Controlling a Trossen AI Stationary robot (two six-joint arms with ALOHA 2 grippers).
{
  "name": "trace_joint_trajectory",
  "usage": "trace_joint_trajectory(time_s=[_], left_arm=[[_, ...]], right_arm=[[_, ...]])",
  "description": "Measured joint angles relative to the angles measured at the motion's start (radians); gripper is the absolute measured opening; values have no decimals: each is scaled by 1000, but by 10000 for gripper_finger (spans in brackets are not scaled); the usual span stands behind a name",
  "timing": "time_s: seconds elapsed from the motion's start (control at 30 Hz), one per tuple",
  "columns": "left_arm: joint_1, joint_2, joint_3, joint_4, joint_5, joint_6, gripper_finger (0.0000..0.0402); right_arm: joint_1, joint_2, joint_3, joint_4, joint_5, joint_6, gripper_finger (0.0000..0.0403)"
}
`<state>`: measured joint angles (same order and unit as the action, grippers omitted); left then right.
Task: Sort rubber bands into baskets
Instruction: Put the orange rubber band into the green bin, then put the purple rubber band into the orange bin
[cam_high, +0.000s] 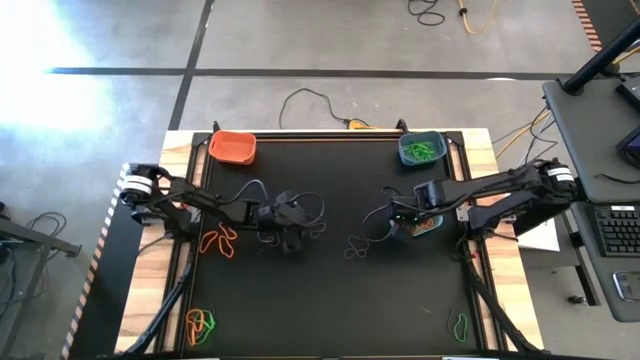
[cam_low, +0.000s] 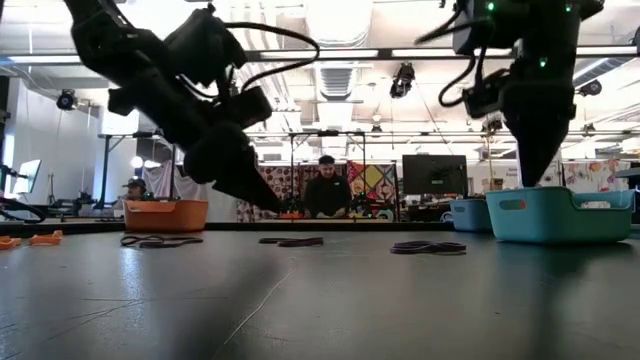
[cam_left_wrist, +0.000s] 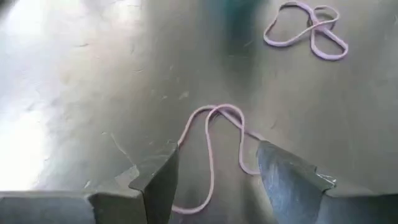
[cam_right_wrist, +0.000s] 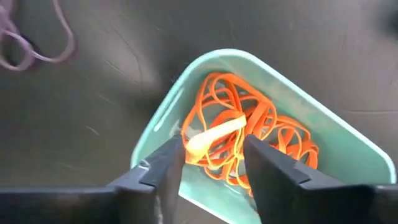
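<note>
**Left wrist view: band lying between the open tool fingers**

The black bench is carrying the work. The left tool is hanging half open and empty, straddling a thin pale rubber band curling ahead in loops. The right tool, narrowly parted, is hovering empty over orange bands in the light teal plastic basket.

no readable text, labels, brands or numbers in any view, background screens and wall hangings too blurred to read
</note>
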<state>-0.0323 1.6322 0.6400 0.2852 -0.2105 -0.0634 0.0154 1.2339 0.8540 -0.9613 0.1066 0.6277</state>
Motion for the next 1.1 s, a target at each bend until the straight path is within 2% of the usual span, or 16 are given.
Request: trace_joint_trajectory(time_s=[0.13,0.23,0.37,0.5,0.63,0.77,0.97,1.1], left_arm=[[33,39,58,-13,28,-8,198],[26,94,117,-8,37,41,188],[28,188,184,-78,36,-70,180],[23,254,231,-84,25,-80,179],[22,277,251,-115,22,-115,164],[17,283,248,-129,20,-151,123],[13,262,261,-186,26,-221,18],[13,233,302,-287,38,-233,6]], right_arm=[[14,-48,39,-41,93,20,184],[28,-84,80,-92,156,21,193],[29,-124,130,-189,138,18,205],[31,-167,171,-272,129,26,218],[31,-204,201,-282,135,27,228],[31,-225,221,-285,167,27,231],[31,-239,252,-296,185,3,228],[31,-239,287,-344,183,-12,231]])
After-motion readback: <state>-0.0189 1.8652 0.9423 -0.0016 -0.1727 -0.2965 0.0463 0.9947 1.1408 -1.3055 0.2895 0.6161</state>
